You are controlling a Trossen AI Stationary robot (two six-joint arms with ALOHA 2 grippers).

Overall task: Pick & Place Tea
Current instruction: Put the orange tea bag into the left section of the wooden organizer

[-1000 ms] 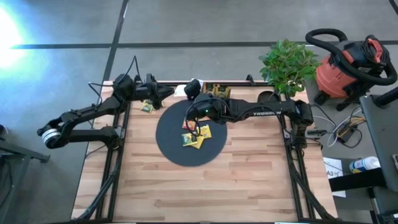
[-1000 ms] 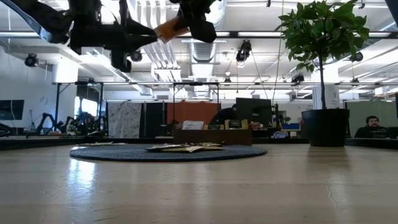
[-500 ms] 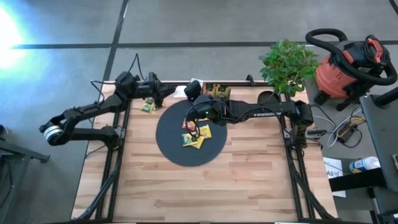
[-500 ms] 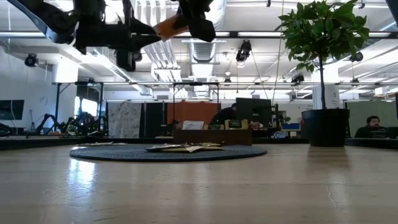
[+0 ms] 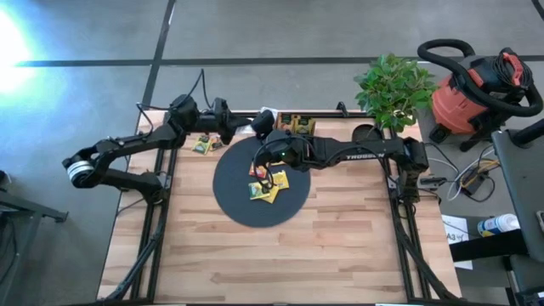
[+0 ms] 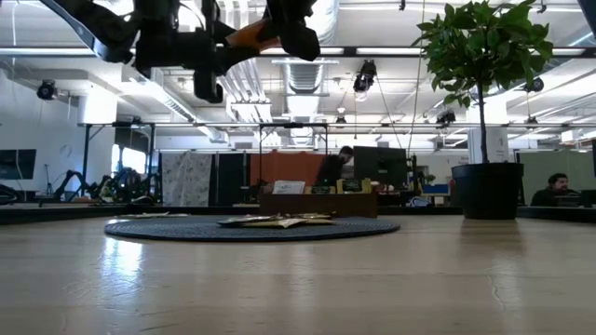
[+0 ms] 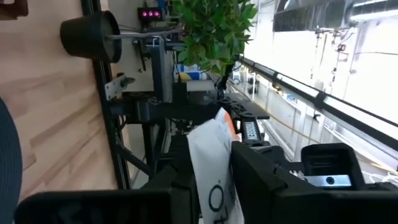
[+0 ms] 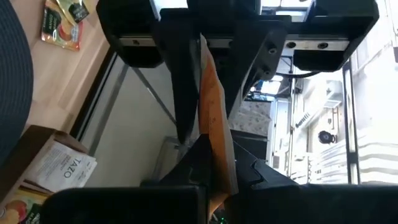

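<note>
My right gripper [image 5: 263,121] is high above the far edge of the black disc [image 5: 246,208] and is shut on an orange-and-white tea packet [image 6: 249,36]. My left gripper [image 5: 240,129] faces it from the table's left. It is open, with one finger on each side of the packet's free end [image 7: 210,163]. I cannot tell whether those fingers touch the packet. Several yellow and orange-red packets [image 5: 270,184] lie flat on the disc. Two more packets [image 5: 202,144] lie on the wood left of it. My right gripper pinches one end of the tea packet [image 8: 217,138] between its two fingers, coming roughly level from the table's right. The packet stands on edge, lifted clear high above the table. Its free end [image 8: 206,74] sticks out between my left gripper's fingers.
A brown wooden tray [image 5: 297,124] with packets stands at the far edge behind the disc. A potted plant [image 5: 393,89] stands at the far right corner. The near half of the wooden table [image 5: 280,255] is bare. A shop vacuum [image 5: 476,85] is off the table.
My left gripper has gone toward the table's right, toward the packet in my right gripper, until its fingers stand on either side of the packet's free end. My right gripper and the packet have kept still.
</note>
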